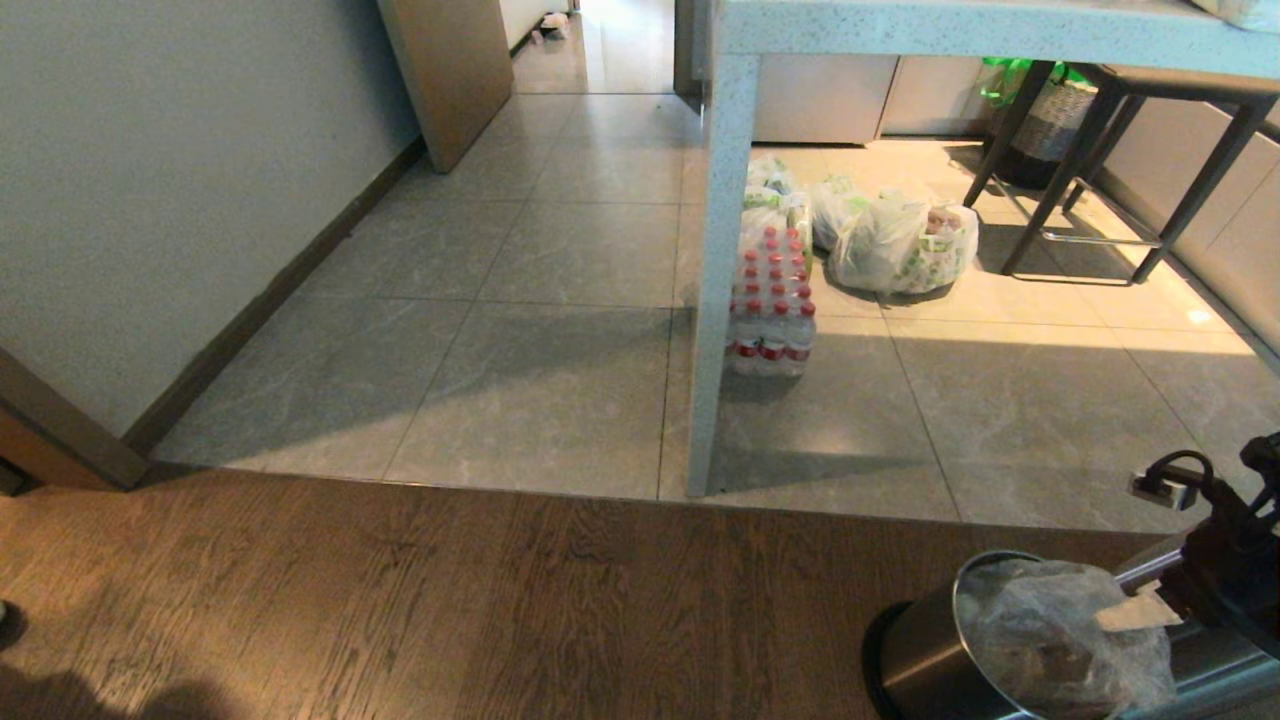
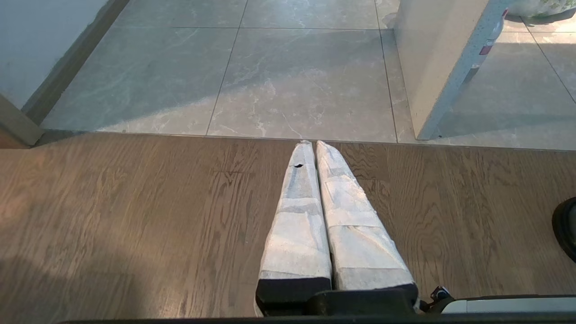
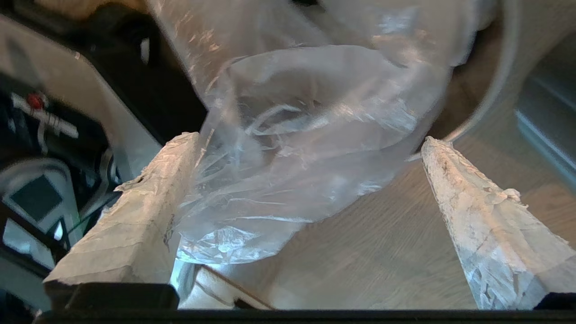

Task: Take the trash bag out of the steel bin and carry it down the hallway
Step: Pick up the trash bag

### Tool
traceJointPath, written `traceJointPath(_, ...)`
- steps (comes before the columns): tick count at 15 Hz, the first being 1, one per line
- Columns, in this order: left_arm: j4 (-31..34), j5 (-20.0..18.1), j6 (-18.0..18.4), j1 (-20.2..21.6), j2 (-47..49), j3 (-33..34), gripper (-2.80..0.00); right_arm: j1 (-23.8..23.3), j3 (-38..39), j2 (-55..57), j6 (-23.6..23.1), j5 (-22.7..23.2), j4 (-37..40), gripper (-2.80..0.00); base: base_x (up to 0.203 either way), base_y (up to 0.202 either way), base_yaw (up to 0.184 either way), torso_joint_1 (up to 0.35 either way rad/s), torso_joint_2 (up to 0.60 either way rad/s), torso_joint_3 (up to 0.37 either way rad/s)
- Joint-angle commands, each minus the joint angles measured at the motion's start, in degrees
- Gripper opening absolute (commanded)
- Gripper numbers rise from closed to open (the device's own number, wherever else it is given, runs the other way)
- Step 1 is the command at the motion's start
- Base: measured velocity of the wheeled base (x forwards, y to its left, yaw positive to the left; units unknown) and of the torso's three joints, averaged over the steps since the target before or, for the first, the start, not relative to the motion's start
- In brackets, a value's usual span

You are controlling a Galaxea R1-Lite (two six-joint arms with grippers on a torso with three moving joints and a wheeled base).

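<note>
The thin, clear, wrinkly trash bag [image 1: 1060, 630] is sitting in the round brushed-steel bin [image 1: 925, 660] at the head view's lower right. The right pincer [image 3: 306, 144] is standing wide open around its loose plastic, gripping nothing, probably lining up a grasp. The left pincer [image 2: 313, 146] is pressed together over wooden floor [image 2: 135, 216], parked.

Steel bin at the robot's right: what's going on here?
The right gripper is at the steel bin, fingers spread wide on either side of the trash bag, which bulges out of the bin's mouth. Nothing is clamped yet, and the bag sits in the bin. The bin stands on the wood floor, near the edge of the grey tiles. The left gripper is shut, empty, and points forward over the floor.
</note>
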Motion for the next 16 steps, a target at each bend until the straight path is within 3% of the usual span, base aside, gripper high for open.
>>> traceJointPath(1, 0.0, 0.0, 0.0, 0.0, 0.0, 0.1, -2.8, 0.4, 1.6, 0.2, -1.3, -0.2, 0.1, 0.0, 0.0, 0.0, 0.0, 0.0, 0.0, 0.0)
traceJointPath(10, 0.0, 0.0, 0.0, 0.0, 0.0, 0.1, -2.8, 1.3, 6.7, 2.1, -3.6, -5.5, -8.6, 0.0, 0.0, 0.0, 0.0, 0.0, 0.0, 0.0)
traceJointPath(13, 0.0, 0.0, 0.0, 0.0, 0.0, 0.1, -2.8, 1.5, 9.3, 2.2, -7.3, -5.4, -9.4, 0.0, 0.0, 0.0, 0.0, 0.0, 0.0, 0.0)
traceJointPath(16, 0.0, 0.0, 0.0, 0.0, 0.0, 0.1, -2.8, 3.4, 9.3, 2.9, -6.6, -4.3, -9.0, 0.0, 0.0, 0.0, 0.0, 0.0, 0.0, 0.0)
